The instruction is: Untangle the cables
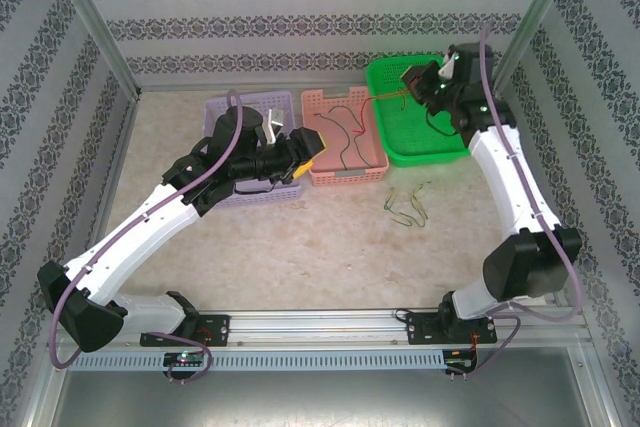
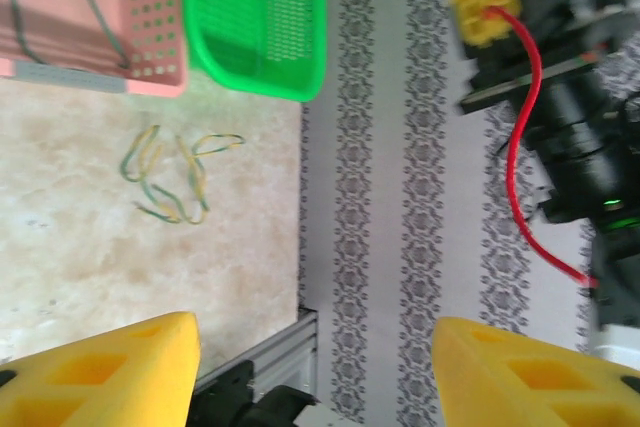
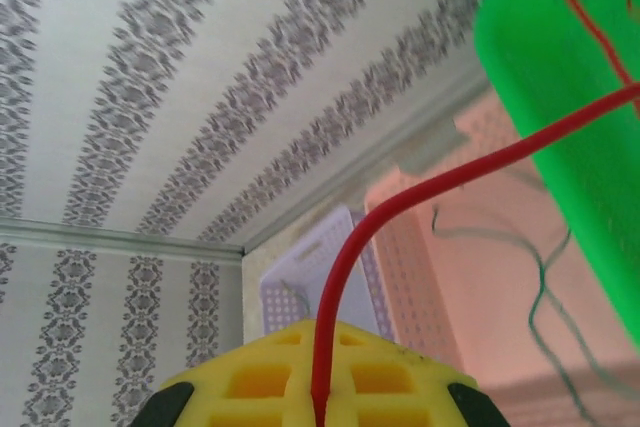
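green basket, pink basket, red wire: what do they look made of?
The green basket looks like moulded plastic: it has a glossy rim and a fine mesh of holes in its walls. The pink basket is probably plastic too, with a duller finish and rows of larger punched holes. The red wire has a smooth, probably plastic-insulated jacket and bends in a soft curve. Its core isn't visible.

Left hand (image 1: pixel 308 145) fingers spread, arm reaching forward — right hand (image 1: pixel 412 80) clamped tight, arm stretched far.
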`<state>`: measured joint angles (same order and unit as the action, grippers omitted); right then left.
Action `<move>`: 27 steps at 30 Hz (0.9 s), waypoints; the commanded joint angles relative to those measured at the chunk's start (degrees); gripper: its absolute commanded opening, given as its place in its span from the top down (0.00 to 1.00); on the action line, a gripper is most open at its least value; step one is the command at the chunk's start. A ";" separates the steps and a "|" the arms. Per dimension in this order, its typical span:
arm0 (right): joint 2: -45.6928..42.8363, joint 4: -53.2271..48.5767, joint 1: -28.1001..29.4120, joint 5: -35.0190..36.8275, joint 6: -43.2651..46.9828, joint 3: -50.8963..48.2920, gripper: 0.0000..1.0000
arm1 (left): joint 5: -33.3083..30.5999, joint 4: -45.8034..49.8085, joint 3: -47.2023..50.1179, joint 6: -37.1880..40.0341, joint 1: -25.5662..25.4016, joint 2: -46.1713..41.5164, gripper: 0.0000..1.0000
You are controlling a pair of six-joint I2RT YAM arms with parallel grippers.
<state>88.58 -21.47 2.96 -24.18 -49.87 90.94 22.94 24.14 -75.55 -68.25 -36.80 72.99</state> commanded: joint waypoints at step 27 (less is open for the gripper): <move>27.45 11.82 -5.48 18.05 55.06 6.77 1.00 | -8.52 4.20 4.44 1.23 -0.03 -3.21 0.41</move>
<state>115.39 -11.35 -2.85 -11.97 2.48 99.35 15.94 29.61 -71.81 -66.28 -36.75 70.85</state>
